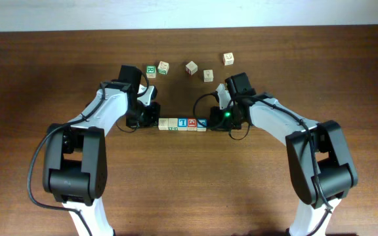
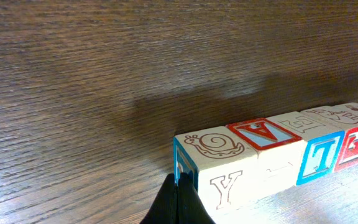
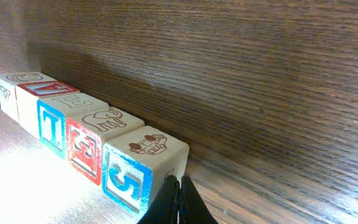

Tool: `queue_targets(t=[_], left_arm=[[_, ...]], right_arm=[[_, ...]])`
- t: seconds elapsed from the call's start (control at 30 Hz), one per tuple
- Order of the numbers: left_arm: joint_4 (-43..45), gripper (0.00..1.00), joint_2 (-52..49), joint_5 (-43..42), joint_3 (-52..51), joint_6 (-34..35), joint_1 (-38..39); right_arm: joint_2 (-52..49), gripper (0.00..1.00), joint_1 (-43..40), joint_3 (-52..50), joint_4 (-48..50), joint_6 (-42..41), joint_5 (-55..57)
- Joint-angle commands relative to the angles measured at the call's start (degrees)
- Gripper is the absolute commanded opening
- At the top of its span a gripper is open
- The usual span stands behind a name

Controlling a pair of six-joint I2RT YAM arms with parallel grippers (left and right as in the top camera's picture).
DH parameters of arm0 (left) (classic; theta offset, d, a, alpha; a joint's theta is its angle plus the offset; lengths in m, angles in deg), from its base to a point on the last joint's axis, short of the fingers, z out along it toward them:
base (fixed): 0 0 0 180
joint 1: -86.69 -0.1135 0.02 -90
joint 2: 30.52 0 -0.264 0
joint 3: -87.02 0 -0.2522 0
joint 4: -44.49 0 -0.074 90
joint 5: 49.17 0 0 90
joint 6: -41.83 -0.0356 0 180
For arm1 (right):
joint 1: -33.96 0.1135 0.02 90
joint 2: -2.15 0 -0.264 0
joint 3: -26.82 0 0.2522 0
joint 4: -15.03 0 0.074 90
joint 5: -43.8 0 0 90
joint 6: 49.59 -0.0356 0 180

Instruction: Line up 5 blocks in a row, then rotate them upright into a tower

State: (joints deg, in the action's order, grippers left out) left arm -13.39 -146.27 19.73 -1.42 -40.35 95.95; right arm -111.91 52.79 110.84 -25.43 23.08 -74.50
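Observation:
Five pale wooden letter blocks lie in a tight row [image 1: 182,123] at the table's middle. My left gripper [image 1: 151,117] is shut, with nothing held. Its tips [image 2: 180,182] press the blue end face of the snail-and-Y block [image 2: 219,168] at the row's left end. A red-A-topped block [image 2: 260,134], a blue T block [image 2: 319,158] and a red-faced block [image 2: 353,146] follow it. My right gripper [image 1: 215,120] is also shut and holds nothing. Its tips [image 3: 180,183] touch the right end of the blue S block [image 3: 145,162]. Beyond that stand the red-faced block [image 3: 89,146] and the blue T block [image 3: 51,127].
Several loose cubes lie behind the row: a green-faced cube [image 1: 151,71], pale cubes [image 1: 163,67] [image 1: 208,75] [image 1: 228,59] and a red-marked one [image 1: 191,67]. Both arms reach in from the near edge on either side of the row.

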Motion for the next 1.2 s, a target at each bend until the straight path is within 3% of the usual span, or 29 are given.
queue_targets(t=[0.0, 1.17], left_arm=[[0.09, 0.0, -0.72, -2.73, 1.01, 0.52, 0.48], [-0.55, 0.0, -0.72, -3.26, 1.01, 0.46, 0.48]], right_arm=[[3.15, 0.05, 2.54, -0.17, 0.76, 0.98, -2.29], [4.98, 0.04, 14.27, 12.7, -5.64, -1.22, 2.01]])
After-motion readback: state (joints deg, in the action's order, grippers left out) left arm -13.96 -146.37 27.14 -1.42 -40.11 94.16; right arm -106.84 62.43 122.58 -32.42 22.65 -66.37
